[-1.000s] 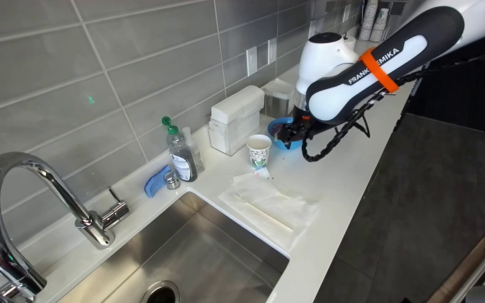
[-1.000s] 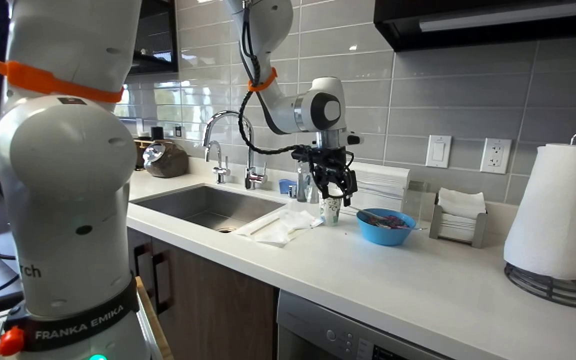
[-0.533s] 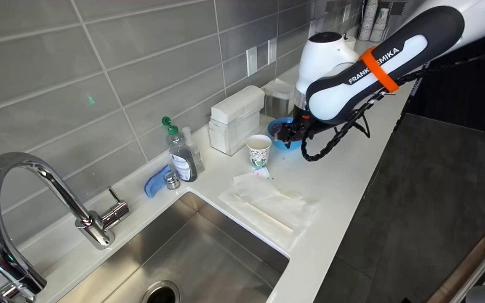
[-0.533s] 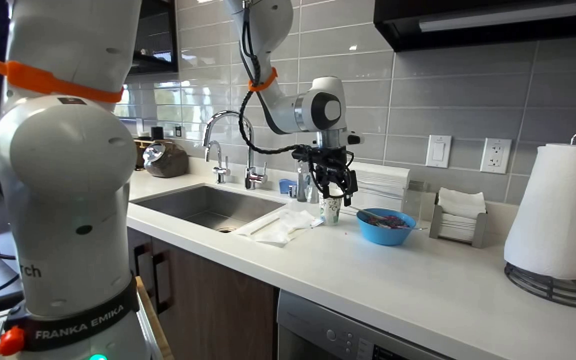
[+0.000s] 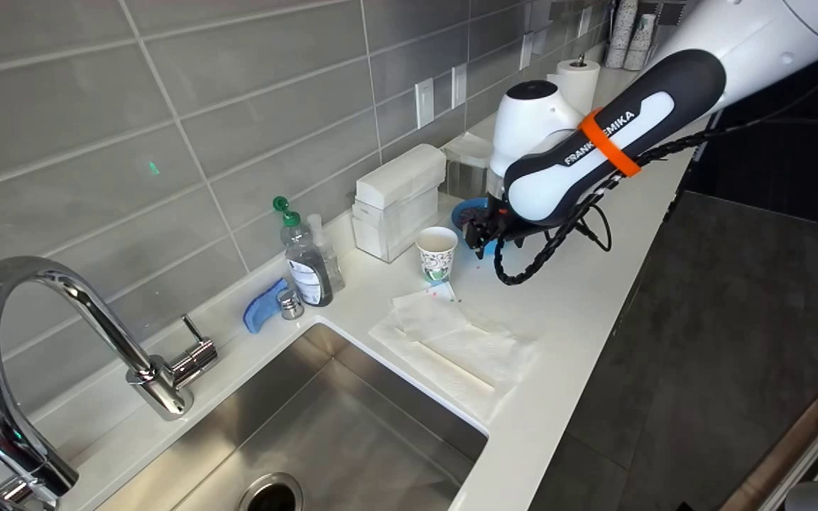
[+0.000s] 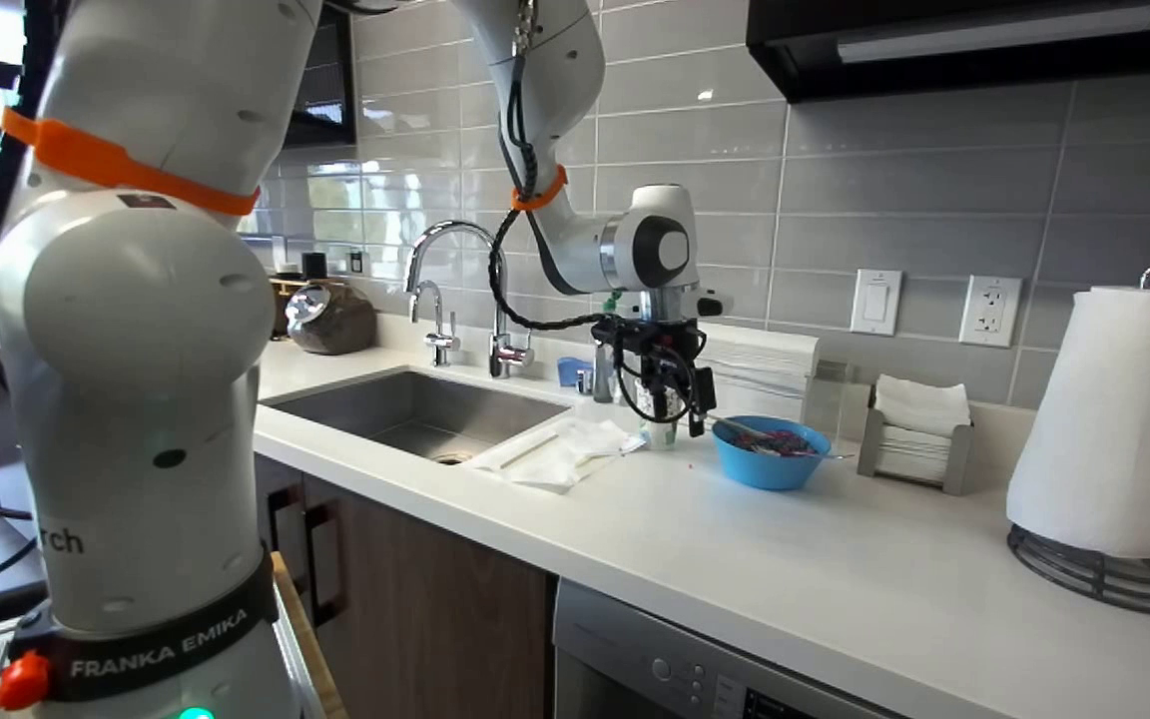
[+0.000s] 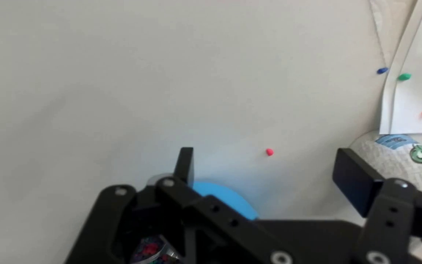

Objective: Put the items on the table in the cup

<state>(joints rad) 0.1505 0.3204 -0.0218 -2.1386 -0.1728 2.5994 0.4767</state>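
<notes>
The small white green-printed paper cup point(image 5: 437, 254) stands upright on the smooth white countertop point(image 6: 894, 559), just left of the round blue bowl point(image 6: 770, 472). The black gripper point(image 7: 265, 162) hangs near both, spread wide, holding nothing. Lowered for the small red bead-like piece point(image 7: 269, 152), it might clip and topple the cup beside it.

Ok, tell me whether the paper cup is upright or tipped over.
Upright. In an exterior view, the patterned paper cup stands with its wide open rim facing up and its narrower base at the bottom.
</notes>
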